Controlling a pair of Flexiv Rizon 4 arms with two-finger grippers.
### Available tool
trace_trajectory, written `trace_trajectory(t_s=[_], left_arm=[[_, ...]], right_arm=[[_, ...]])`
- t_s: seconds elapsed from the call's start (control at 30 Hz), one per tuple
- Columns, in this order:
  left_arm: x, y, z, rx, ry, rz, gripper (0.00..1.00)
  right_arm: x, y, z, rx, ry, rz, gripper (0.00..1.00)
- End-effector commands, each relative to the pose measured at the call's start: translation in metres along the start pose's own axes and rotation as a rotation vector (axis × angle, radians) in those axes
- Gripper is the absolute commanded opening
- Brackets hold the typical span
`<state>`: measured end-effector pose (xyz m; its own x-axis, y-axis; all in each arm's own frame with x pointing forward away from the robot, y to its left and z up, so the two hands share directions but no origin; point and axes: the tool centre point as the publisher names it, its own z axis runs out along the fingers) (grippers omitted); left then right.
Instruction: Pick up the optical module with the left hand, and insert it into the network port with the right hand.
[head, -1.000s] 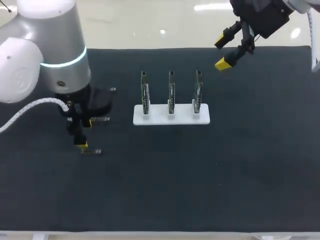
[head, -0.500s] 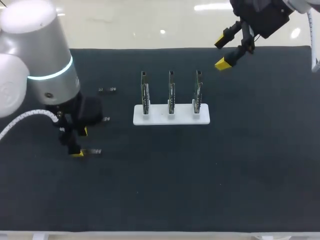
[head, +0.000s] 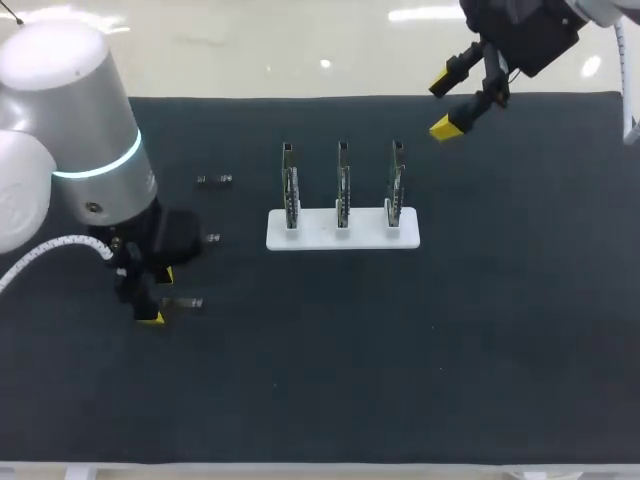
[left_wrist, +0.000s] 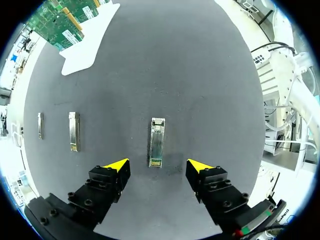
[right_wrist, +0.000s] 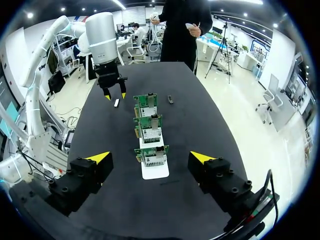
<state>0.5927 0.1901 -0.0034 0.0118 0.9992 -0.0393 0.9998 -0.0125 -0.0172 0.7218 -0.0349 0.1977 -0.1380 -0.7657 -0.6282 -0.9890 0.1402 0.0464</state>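
Found the left gripper (left_wrist: 158, 165) wide open, low over the black mat (left_wrist: 210, 75), with one module (left_wrist: 157, 140) lying flat between its yellow tips, touched by neither. Saw two more modules (left_wrist: 74, 131) beside it, apart. Found the right gripper (head: 443, 105) open too, high beyond the white stand (head: 342, 232) holding three cards (head: 343, 180).

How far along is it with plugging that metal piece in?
Nothing done yet: the small silver optical module lies flat on the black mat. In hand: the left gripper hangs over it, fingers open. Left: grasp, handover to the open right gripper, insertion into an upright green circuit board.
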Motion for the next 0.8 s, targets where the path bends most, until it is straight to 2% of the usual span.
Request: trace_trajectory(t_s=[0.03,0.53,0.7,0.77,0.8], left_arm=[[0.0005,0.0033,0.0018,0.010,-0.007,0.004,1.00],[-0.0075,0.0074,0.0084,0.020,-0.010,-0.007,1.00],[-0.0067,0.0079,0.0109,0.016,-0.008,-0.006,0.96],[-0.0067,0.0079,0.0111,0.016,-0.009,-0.005,0.87],[-0.0067,0.0079,0.0112,0.015,-0.009,-0.006,0.71]], right_arm=[[0.0002,0.0004,0.0002,0.001,-0.002,-0.001,1.00],[0.0002,0.0004,0.0002,0.001,-0.002,-0.001,1.00],[0.0002,0.0004,0.0002,0.001,-0.002,-0.001,1.00],[0.0002,0.0004,0.0002,0.001,-0.002,-0.001,1.00],[0.0002,0.0004,0.0002,0.001,-0.002,-0.001,1.00]])
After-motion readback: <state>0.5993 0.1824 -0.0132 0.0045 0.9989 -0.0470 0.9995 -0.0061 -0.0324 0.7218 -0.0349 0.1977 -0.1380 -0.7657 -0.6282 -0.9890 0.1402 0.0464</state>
